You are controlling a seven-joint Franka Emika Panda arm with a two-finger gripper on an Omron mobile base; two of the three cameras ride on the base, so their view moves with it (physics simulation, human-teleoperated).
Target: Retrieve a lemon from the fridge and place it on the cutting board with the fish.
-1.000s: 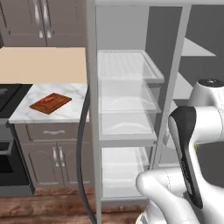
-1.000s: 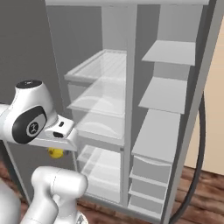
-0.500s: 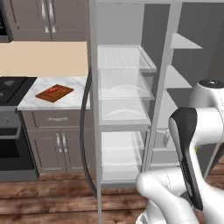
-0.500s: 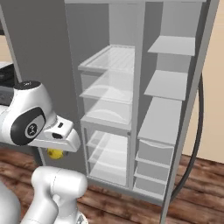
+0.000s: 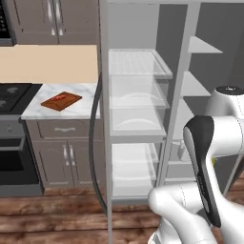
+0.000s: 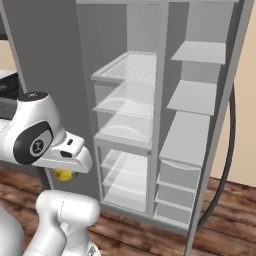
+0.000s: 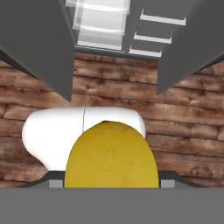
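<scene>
Claw (image 6: 64, 172) closed on the lemon (image 7: 111, 155), fruit bulging large and dull yellow at the bottom of the hand view, between the two dark tips. Same lemon (image 6: 64, 174) peeking out as a small yellow bump under the white hand in the right base view, held low, outside the fridge (image 6: 150, 125) and in front of its lower shelves. Probably also the tiny yellow speck beside the forearm in the left base view, though too small there to be sure. Below the fruit, in the hand view, wooden floor (image 7: 183, 113) in brown planks, with the grey bottom edges of the fridge doors running in from both upper corners and pale drawer fronts between them at the top. Fridge (image 5: 143, 109) standing open, clear shelves stacked in the left compartment, grey shelves and drawers in the right. Further out, to the left of the fridge in the left base view, marble counter (image 5: 81, 107) over brown-grey cabinets, carrying the cutting board (image 5: 61, 101), reddish-brown and set at an angle. On the board, the fish (image 5: 59, 97), a small red streak, well apart from the lemon. Dark stove (image 5: 12, 93) just left of the counter
</scene>
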